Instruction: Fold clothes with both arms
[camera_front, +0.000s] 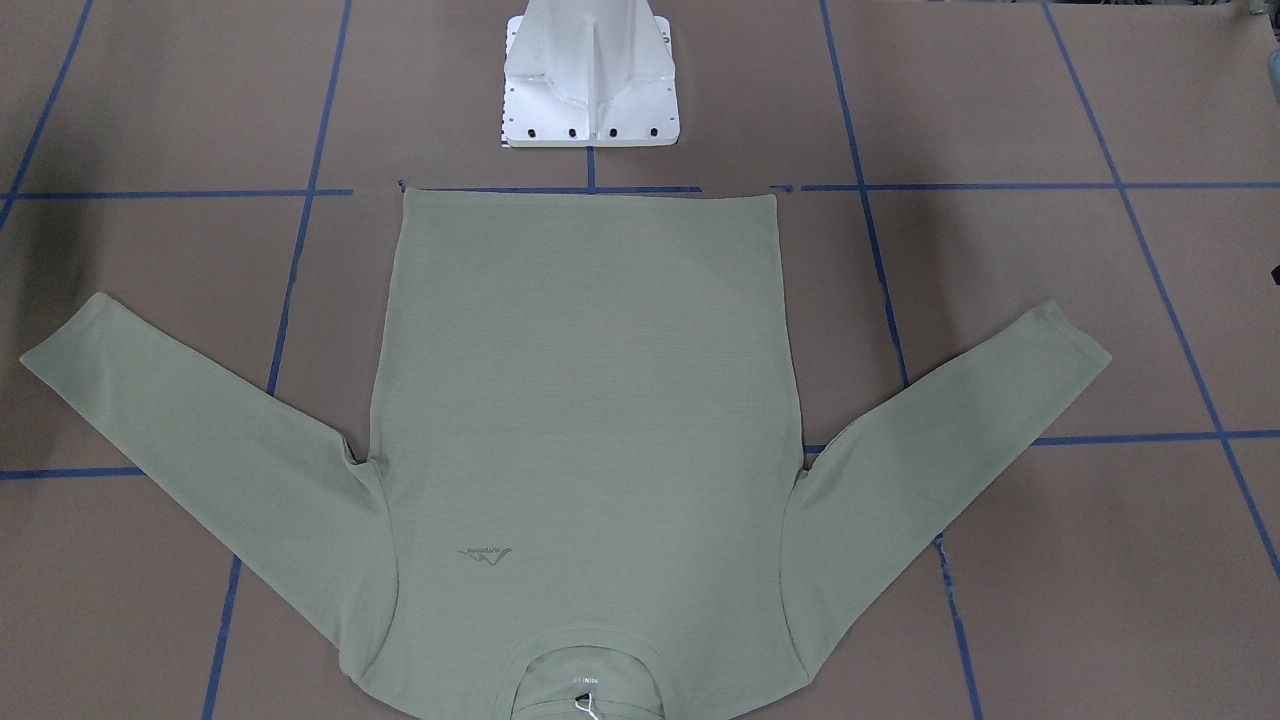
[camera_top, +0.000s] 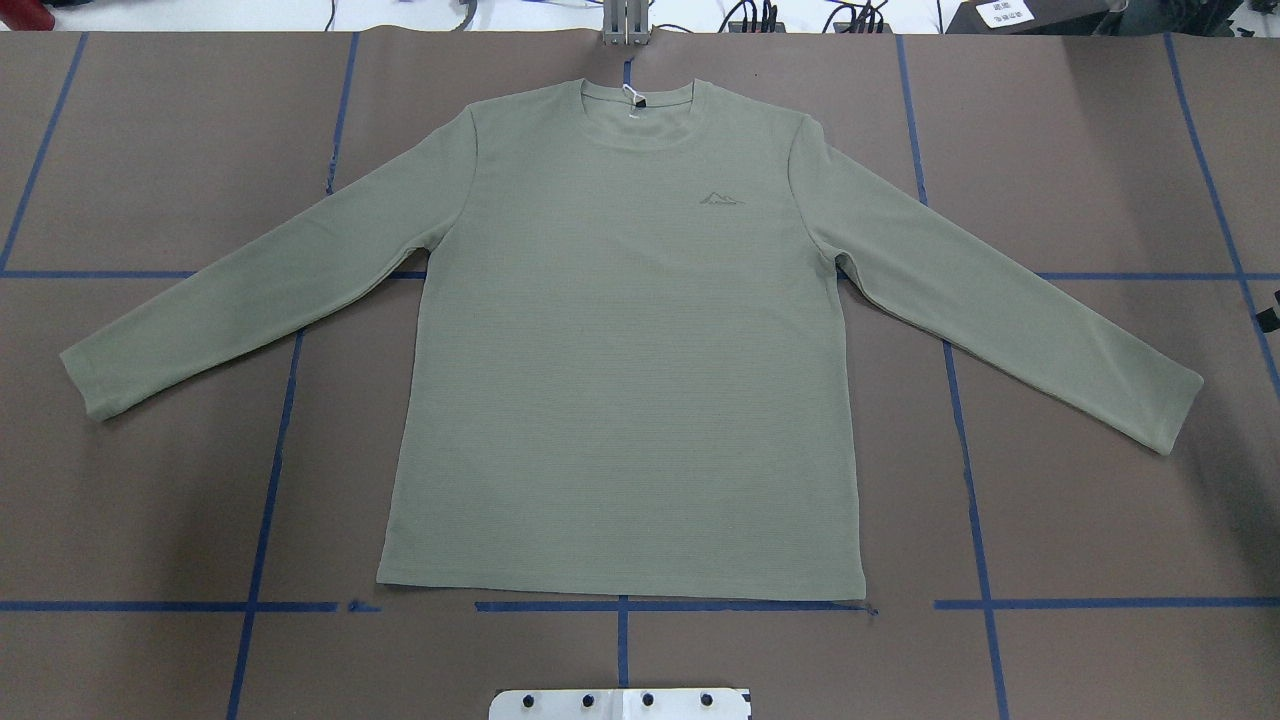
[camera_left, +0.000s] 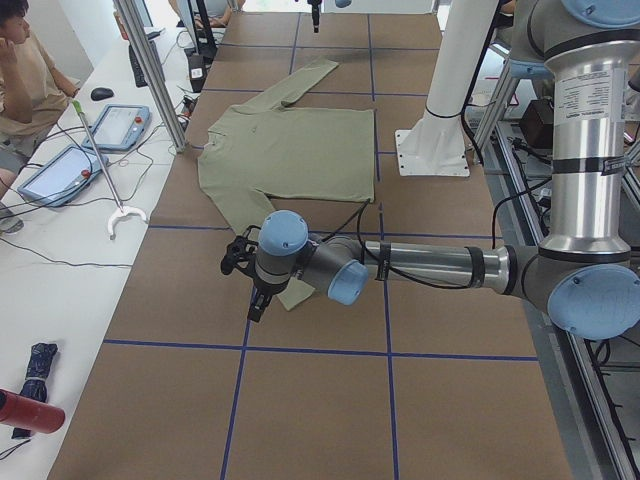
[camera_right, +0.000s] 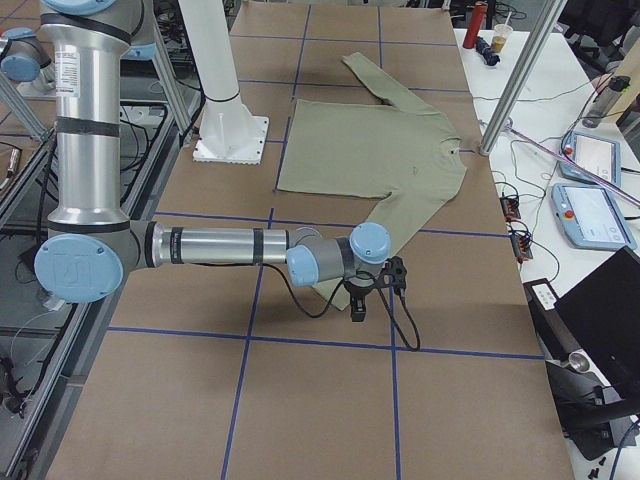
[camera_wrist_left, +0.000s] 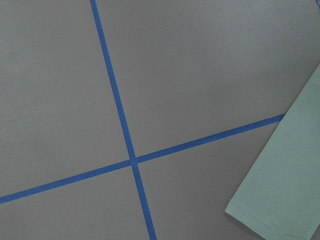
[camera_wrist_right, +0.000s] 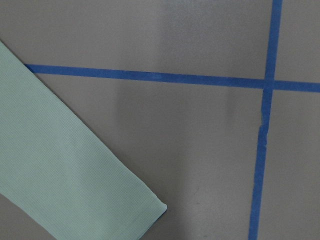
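Note:
The pale sage-green long-sleeved shirt (camera_top: 620, 380) lies flat and face up on the brown table, sleeves spread out and down, collar away from the robot base. It also shows in the front view (camera_front: 580, 400). My left gripper (camera_left: 255, 305) hangs over the table just beyond the near sleeve cuff (camera_wrist_left: 285, 190). My right gripper (camera_right: 358, 310) hangs just beyond the other sleeve cuff (camera_wrist_right: 60, 170). Both grippers show only in the side views, and both are wide open. Neither wrist view shows any fingers.
The white base pedestal (camera_front: 590, 90) stands at the shirt's hem side. Blue tape lines (camera_top: 260, 480) grid the table. Metal posts (camera_left: 150, 70) (camera_right: 520, 80) stand at the far edge. A person (camera_left: 20, 80) and control tablets (camera_right: 590, 210) are at the side table.

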